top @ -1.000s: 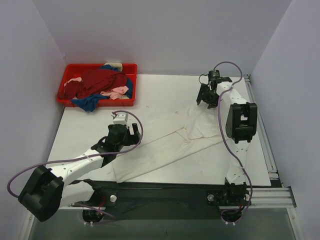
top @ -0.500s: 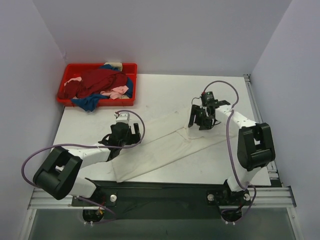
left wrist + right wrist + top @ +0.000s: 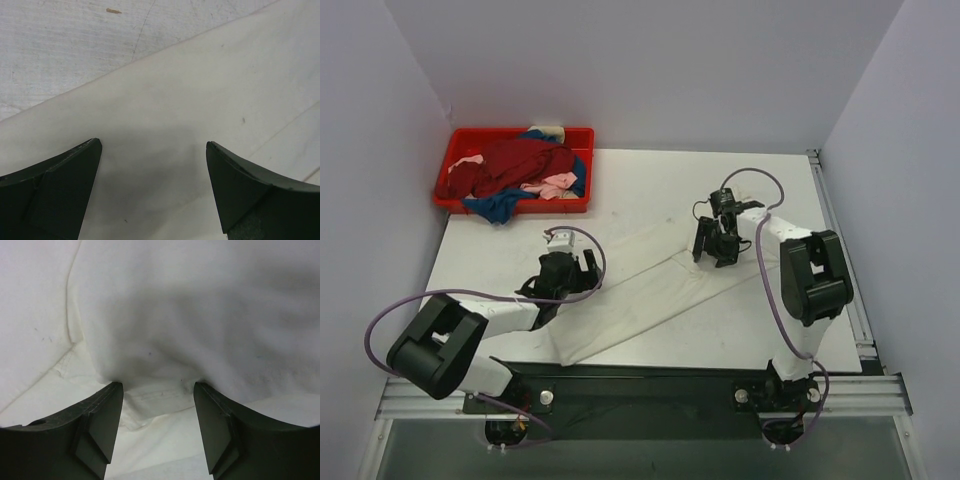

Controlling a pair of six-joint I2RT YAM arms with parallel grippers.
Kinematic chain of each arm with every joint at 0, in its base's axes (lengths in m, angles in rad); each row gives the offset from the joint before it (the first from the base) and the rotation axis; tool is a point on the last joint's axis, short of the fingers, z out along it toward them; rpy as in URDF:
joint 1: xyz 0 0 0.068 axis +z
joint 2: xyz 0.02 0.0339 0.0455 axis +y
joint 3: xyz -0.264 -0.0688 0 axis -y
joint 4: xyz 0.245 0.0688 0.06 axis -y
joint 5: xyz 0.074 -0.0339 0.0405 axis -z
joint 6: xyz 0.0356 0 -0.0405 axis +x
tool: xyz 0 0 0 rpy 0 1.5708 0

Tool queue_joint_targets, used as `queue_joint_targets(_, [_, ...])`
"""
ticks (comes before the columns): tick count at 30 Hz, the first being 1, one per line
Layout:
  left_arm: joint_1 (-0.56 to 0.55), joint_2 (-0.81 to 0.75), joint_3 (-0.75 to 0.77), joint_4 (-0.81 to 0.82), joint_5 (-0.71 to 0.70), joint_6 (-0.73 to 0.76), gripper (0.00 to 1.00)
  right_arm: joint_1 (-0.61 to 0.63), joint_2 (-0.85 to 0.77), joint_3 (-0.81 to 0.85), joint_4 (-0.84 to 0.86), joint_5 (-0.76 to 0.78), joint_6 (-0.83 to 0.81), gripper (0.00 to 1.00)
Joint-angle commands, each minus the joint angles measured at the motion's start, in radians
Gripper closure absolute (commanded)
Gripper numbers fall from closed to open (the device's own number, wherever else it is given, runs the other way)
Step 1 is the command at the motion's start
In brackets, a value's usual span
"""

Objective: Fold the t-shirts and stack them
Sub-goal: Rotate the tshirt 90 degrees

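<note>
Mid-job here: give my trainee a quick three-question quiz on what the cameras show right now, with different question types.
1. True or false: the red tray holds bunched shirts.
2. Which lies on the table? A the dark red shirt, B the cream-white t-shirt, C the blue shirt.
3. Fill in: the left gripper has its fingers ___.
Key: 1 true; 2 B; 3 open.

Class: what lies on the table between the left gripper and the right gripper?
The cream-white t-shirt lies there as a long band, reaching from the left gripper to the right gripper, seen in the top external view.
</note>
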Motion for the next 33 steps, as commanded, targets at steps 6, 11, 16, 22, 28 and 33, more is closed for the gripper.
queue_joint_targets(6, [-0.086, -0.035, -0.084, -0.034, -0.077, -0.121, 0.03, -0.004, 0.21, 0.219, -0.102, 0.206, -0.046, 0.41])
queue_joint_targets(11, [-0.175, -0.065, -0.13, -0.025, -0.131, -0.196, 0.03, -0.007, 0.296, 0.374, -0.194, 0.237, -0.086, 0.4])
queue_joint_targets(16, [-0.287, -0.105, -0.17, -0.014, -0.181, -0.272, 0.03, -0.021, 0.376, 0.532, -0.235, 0.206, -0.113, 0.4])
queue_joint_targets(22, [-0.424, -0.131, -0.174, -0.019, -0.233, -0.346, 0.03, -0.025, 0.505, 0.71, -0.308, 0.179, -0.144, 0.39])
queue_joint_targets(28, [-0.52, -0.061, -0.151, 0.028, -0.264, -0.397, 0.03, -0.035, 0.592, 0.868, -0.351, 0.149, -0.17, 0.37])
queue_joint_targets(33, [-0.569, 0.04, -0.11, 0.07, -0.267, -0.421, 0.03, -0.042, 0.643, 0.986, -0.375, 0.102, -0.192, 0.33])
